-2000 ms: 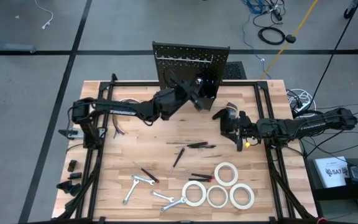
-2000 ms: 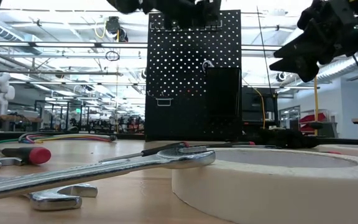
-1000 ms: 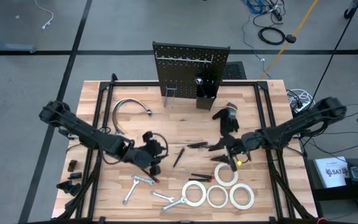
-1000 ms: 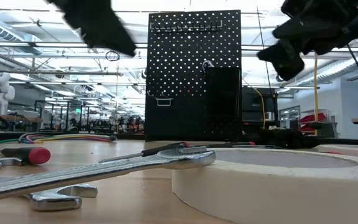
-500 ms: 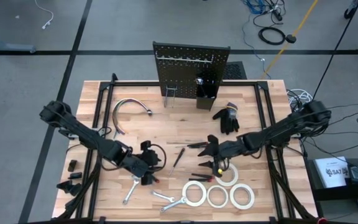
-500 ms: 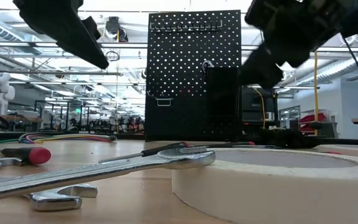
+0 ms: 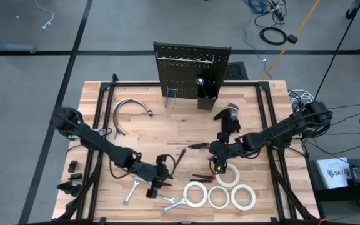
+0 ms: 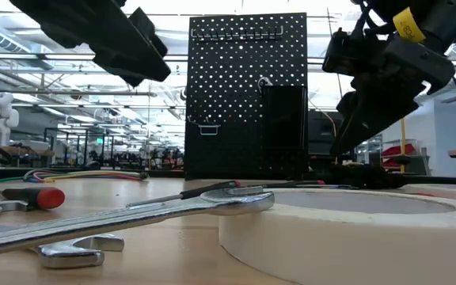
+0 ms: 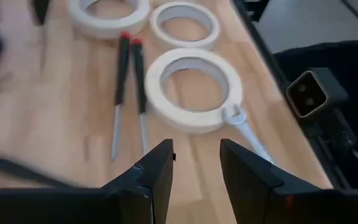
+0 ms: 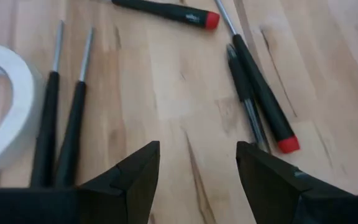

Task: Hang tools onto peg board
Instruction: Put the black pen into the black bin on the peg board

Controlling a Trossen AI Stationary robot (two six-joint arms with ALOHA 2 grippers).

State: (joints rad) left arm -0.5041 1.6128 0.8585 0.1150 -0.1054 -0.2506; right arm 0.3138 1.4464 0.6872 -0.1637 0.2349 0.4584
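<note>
The black peg board (image 7: pixel 192 65) stands upright at the table's far edge, with hooks and a small black bin (image 7: pixel 207 94) on its front. Several white tape rolls (image 7: pixel 218 197) lie flat near the front edge, silver wrenches (image 7: pixel 132 189) to their left, and red-and-black screwdrivers (image 7: pixel 202 145) mid-table. My left gripper (image 7: pixel 158 181) is open and empty above the wood, just left of a tape roll (image 9: pixel 194 90) and two screwdrivers (image 9: pixel 126 87). My right gripper (image 7: pixel 216 159) is open and empty above several screwdrivers (image 10: pixel 260 93).
A black glove (image 7: pixel 229 119) lies right of the peg board's foot. A curved chrome tube (image 7: pixel 130 107) lies at the far left. In the low view a long wrench (image 8: pixel 133 218) rests against a tape roll (image 8: pixel 347 229). Black rails (image 7: pixel 274 156) line the table's sides.
My left gripper has gone toward the table's near edge, coming down beside the wrenches and tape rolls. My right gripper has gone toward the table's left and near edge, over the screwdrivers. No tool has moved.
</note>
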